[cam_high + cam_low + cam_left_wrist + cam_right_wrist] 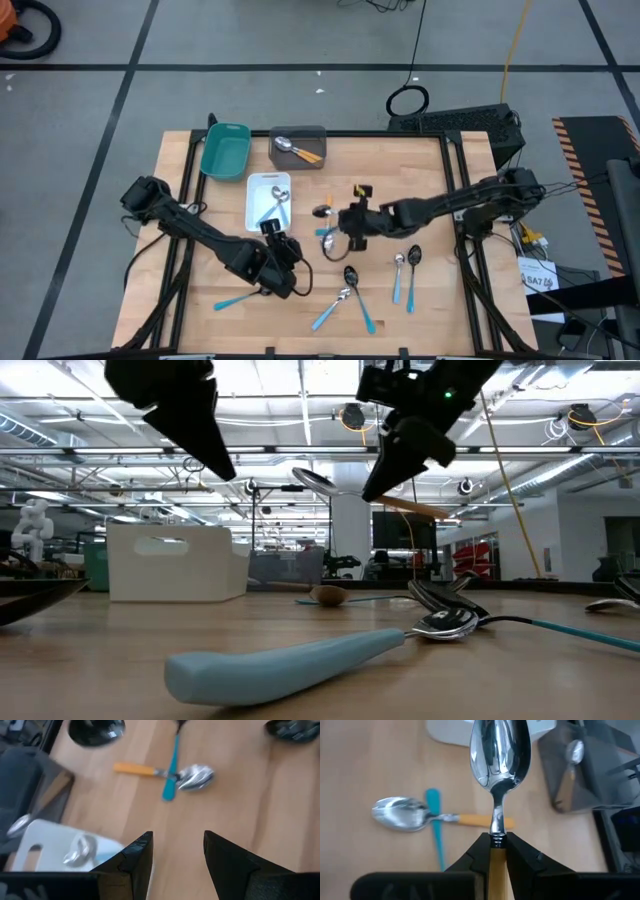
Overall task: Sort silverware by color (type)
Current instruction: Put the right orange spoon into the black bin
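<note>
Wooden table (420,160) on grey floor, black tape lines; far edge carries teal tray (225,150) near far-left corner, grey tray (300,135) beside it, white tray (262,190) just nearer the middle.

Right gripper (352,222) over table centre, clamped on neck of orange-handled spoon (499,767); silver bowl sticks out ahead of fingertips, raised clear of the wood in low view. Handle mostly hidden between the fingers in right wrist view; only a strip of orange seen.

Left gripper (177,852) just off near edge of white tray, fingers parted, nothing between them. Gripper body covers part of tray's near end from above.

Grey tray: one orange-handled spoon (297,150) inside. Count beyond that not resolvable.

White tray: blue-handled spoon (277,205) inside, handle end hidden under left gripper. Left wrist view shows silver bowl there, blurred.

Beside right gripper, toward table centre: orange-handled spoon and blue-handled spoon (434,827) crossed on bare wood, touching. From above, largely masked by the gripper.

Near edge: blue spoon (238,299) lying partly under left arm, bowl hidden. Two more blue spoons (345,300) fanned near middle of near edge, one with black bowl. Two further blue spoons (405,275) side by side toward right edge.

Low view: big blue handle in foreground, bowl end tangled with others, individual spoons not separable.
</note>
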`<action>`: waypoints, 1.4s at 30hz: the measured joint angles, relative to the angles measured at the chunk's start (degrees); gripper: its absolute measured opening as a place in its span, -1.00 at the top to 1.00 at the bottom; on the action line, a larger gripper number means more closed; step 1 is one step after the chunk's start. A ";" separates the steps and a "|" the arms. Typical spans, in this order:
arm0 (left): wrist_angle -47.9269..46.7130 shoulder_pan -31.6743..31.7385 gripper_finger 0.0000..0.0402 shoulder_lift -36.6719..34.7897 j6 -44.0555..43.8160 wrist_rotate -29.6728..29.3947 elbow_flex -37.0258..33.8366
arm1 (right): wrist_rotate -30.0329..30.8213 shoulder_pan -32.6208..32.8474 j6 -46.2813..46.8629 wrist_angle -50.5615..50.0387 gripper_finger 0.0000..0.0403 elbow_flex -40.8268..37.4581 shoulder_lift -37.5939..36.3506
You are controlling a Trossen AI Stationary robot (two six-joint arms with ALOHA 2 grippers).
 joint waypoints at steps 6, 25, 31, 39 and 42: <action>1.92 -0.65 0.13 -0.05 3.61 -5.80 -3.52 | -3.30 -4.65 -3.66 -0.02 0.82 2.65 0.00; 38.98 -3.59 0.13 -18.44 20.50 -10.32 -27.98 | -16.69 -18.00 -11.39 5.75 0.82 13.94 0.83; 40.73 -3.05 0.13 -19.35 21.33 -10.25 -29.66 | -20.01 -22.87 -12.40 2.83 0.82 20.31 1.55; 42.22 -2.32 0.13 -19.35 23.86 -10.16 -29.64 | -29.60 -30.91 -9.17 6.47 0.82 20.97 2.03; 42.86 -2.34 0.13 -19.35 25.66 -10.14 -29.64 | -34.23 -33.14 -6.92 12.62 0.82 21.03 3.54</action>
